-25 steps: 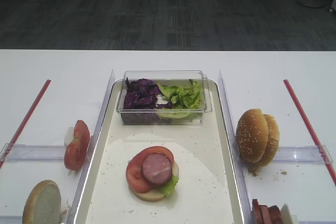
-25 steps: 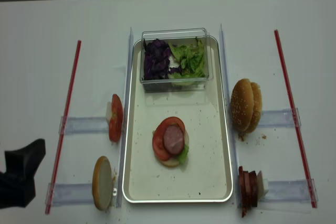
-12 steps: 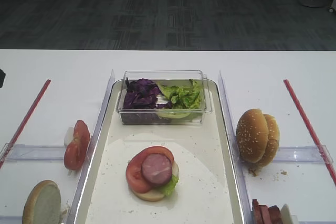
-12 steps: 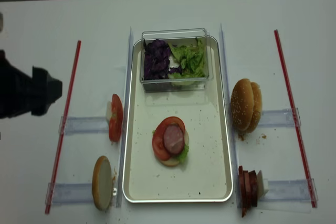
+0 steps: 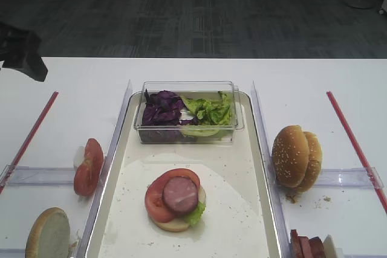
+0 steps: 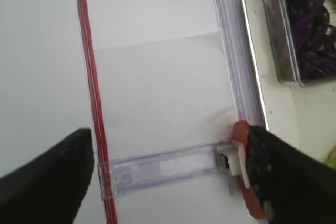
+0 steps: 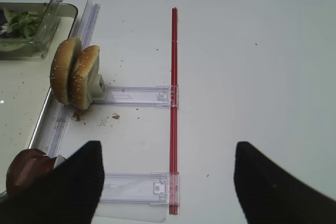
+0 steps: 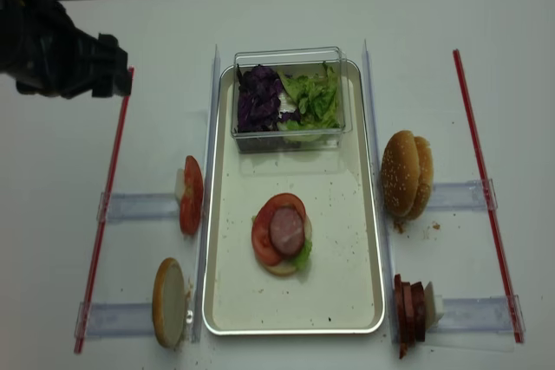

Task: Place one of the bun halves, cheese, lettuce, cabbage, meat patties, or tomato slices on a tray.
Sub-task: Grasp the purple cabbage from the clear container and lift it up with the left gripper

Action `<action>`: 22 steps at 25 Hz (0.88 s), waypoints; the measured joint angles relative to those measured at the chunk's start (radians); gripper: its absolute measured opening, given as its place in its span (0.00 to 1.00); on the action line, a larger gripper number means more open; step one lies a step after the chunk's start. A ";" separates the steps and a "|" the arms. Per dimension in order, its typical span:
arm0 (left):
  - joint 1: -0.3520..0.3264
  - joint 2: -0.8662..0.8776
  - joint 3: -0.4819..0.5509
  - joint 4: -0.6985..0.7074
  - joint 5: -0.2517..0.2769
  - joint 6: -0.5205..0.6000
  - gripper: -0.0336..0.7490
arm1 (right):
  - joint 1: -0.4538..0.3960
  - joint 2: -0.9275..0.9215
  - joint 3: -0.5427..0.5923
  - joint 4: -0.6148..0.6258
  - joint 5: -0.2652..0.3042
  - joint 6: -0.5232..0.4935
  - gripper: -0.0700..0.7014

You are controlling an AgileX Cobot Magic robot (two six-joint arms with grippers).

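The tray (image 5: 261, 149) (image 8: 379, 240) holds a stack topped by a meat patty (image 5: 180, 194) (image 8: 286, 230) over tomato, lettuce and a bun base. Tomato slices (image 5: 89, 166) (image 8: 192, 195) (image 6: 240, 132) stand on edge left of the tray, with a bun half (image 5: 48, 234) (image 8: 169, 301) nearer. On the right are bun halves (image 5: 296, 156) (image 7: 76, 77) and meat patties (image 8: 410, 305) (image 7: 26, 169). Cabbage (image 5: 162, 108) (image 6: 310, 40) and lettuce (image 5: 211, 110) (image 8: 310, 97) fill a clear box. Cheese is out of view. My left gripper (image 8: 117, 80) (image 6: 168, 182) hangs open, empty, high at far left. My right gripper (image 7: 168, 182) is open, empty.
Red strips (image 5: 27, 137) (image 5: 357, 149) run along both outer sides of the table. Clear plastic holders (image 6: 168, 166) (image 7: 136, 95) lie crosswise between strips and tray. Clear upright rails (image 5: 121, 119) flank the tray. The table's far edge (image 5: 193, 58) drops to dark floor.
My left arm has swung from the near left corner toward the far left of the table, still open. Food and the right gripper have not moved.
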 joint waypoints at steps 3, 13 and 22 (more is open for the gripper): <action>0.000 0.107 -0.071 -0.003 0.000 0.000 0.74 | 0.000 0.000 0.000 0.000 0.000 0.000 0.79; 0.000 0.364 -0.300 -0.021 0.076 0.000 0.74 | 0.000 0.000 0.000 0.000 0.000 0.000 0.79; -0.017 0.411 -0.339 -0.023 0.105 0.005 0.74 | 0.000 0.000 0.000 0.000 0.000 0.000 0.79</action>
